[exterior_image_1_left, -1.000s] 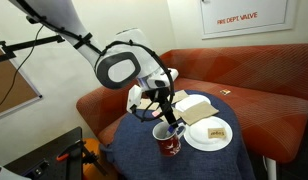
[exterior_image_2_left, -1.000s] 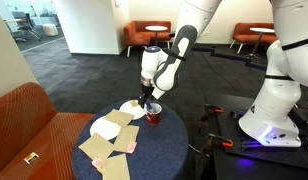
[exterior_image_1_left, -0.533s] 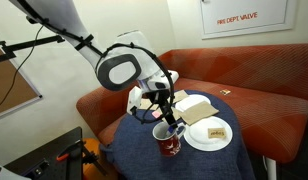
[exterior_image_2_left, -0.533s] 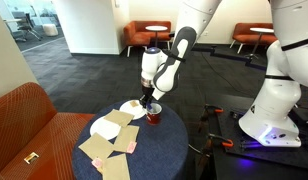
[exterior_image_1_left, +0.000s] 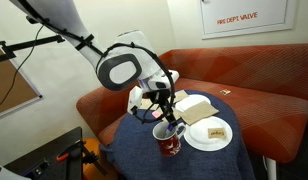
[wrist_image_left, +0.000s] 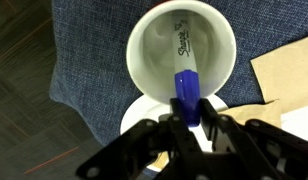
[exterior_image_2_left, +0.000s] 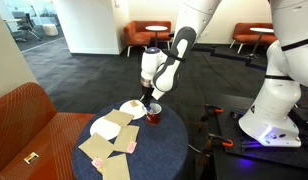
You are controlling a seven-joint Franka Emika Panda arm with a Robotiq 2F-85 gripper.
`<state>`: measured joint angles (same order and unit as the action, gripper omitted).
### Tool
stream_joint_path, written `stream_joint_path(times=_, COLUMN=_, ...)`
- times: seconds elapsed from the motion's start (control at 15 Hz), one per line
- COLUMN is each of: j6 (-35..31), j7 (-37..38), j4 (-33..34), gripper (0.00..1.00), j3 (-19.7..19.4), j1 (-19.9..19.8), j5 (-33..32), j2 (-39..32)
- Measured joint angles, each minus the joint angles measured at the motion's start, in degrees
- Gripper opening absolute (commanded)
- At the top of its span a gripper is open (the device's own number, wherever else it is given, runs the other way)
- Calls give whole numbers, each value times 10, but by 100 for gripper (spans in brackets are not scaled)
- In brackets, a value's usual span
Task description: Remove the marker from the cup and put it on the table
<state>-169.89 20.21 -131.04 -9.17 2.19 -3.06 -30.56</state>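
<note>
Marker (wrist_image_left: 186, 95) inside cup (wrist_image_left: 182, 50), near end hidden between fingers (wrist_image_left: 216, 130) clamped on it.

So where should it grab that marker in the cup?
Grip the marker by its blue top end, coming straight down. It stands leaning in the cup, lower part below the rim, so the walls block a sideways approach and only the top is free.
</note>
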Motion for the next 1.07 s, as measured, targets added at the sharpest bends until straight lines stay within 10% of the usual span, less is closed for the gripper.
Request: stream_joint_path(times=1.07, j6=2, j7=1, j4=-79, gripper=6, j3=-114, j1=113, j5=-114, j2=199)
